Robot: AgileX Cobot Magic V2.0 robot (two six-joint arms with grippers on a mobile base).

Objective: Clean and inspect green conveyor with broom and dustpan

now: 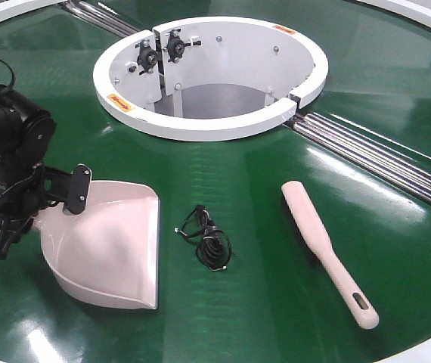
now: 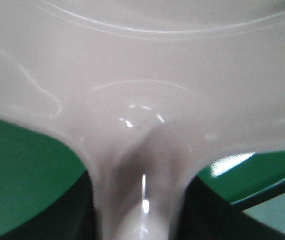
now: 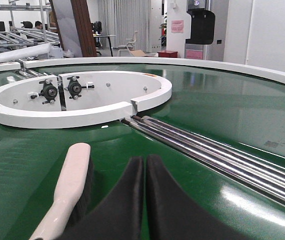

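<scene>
Green conveyor: dustpan at left gripper.

1 small tangle of black cable lies loose on the green conveyor. Beyond it, the right wrist view shows a workshop room: metal shelving racks at the left, a brown column, pale curtains, a white office chair, a red box, a pink notice and a black panel.
</scene>
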